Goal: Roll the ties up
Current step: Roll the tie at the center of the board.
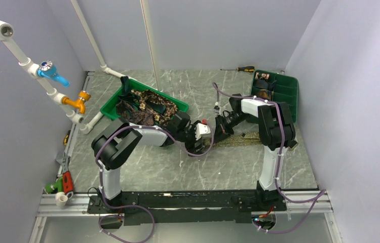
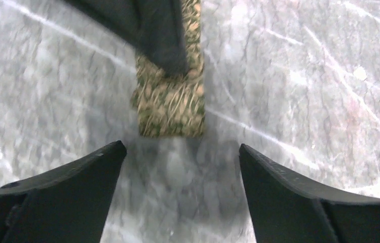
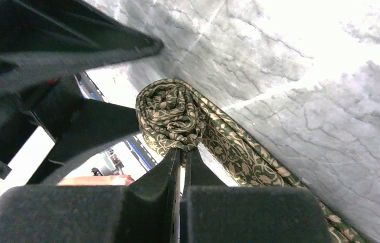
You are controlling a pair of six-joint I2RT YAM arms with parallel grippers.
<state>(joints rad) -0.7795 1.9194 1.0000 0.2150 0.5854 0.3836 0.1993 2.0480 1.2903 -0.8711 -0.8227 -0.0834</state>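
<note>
An olive-tan patterned tie lies as a strip (image 1: 241,138) on the marble table in front of the right arm. Its end is wound into a small coil (image 3: 170,114). My right gripper (image 3: 182,152) is shut on that coil, low at the table's middle (image 1: 222,126). In the left wrist view the tie (image 2: 170,101) shows just beyond my left gripper (image 2: 180,149), with a right finger (image 2: 152,30) lying across it. The left gripper is open and empty, facing the right one (image 1: 208,130) with the tie's end between them.
A green tray (image 1: 108,107) at the back left holds a heap of loose ties (image 1: 147,106). A second green tray (image 1: 287,88) at the back right holds small coils (image 1: 264,86). A screwdriver (image 1: 241,69) lies at the back. White pipes with valves (image 1: 51,71) run along the left.
</note>
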